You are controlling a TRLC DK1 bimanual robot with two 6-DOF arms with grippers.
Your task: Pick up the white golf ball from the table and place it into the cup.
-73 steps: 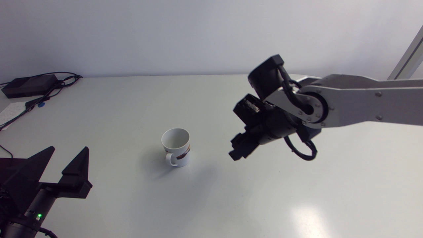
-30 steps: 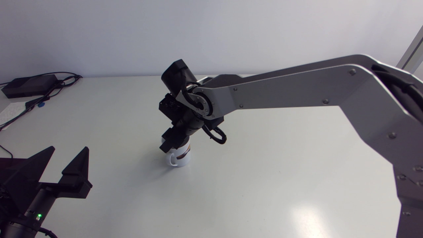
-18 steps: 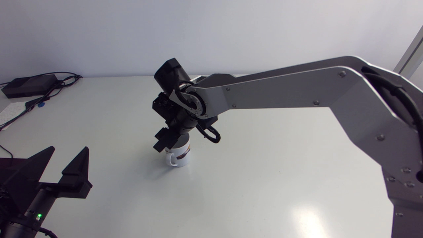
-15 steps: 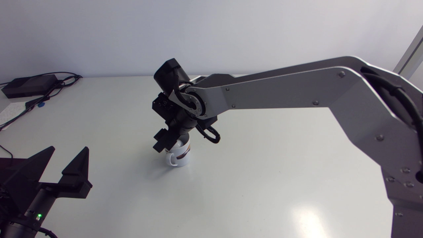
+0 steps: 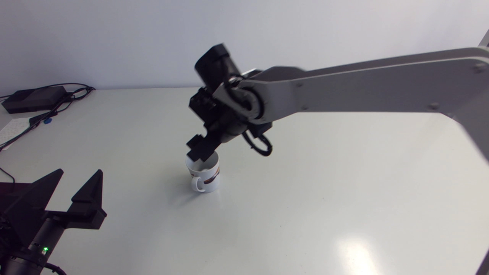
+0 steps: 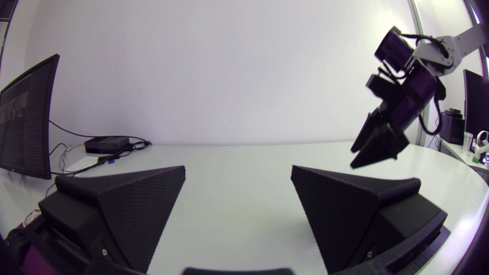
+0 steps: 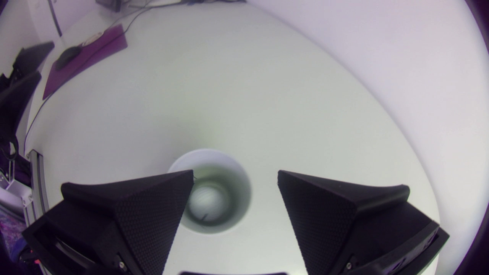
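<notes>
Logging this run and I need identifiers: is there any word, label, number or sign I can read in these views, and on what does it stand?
No text can be read in any view.
Mug: a brown band on its side, no legible letters.
Golf ball inside the mug: one small dark mark, too blurred to read.
Paper sheet: faint print, too small to read.

The counter [image 5: 344, 198] looks smooth and faintly glossy. The cup [image 5: 209, 178] has a shiny glazed look, while the right end effector [image 7: 235, 175] is matte black with finely grained fingers [image 7: 145, 214].
</notes>
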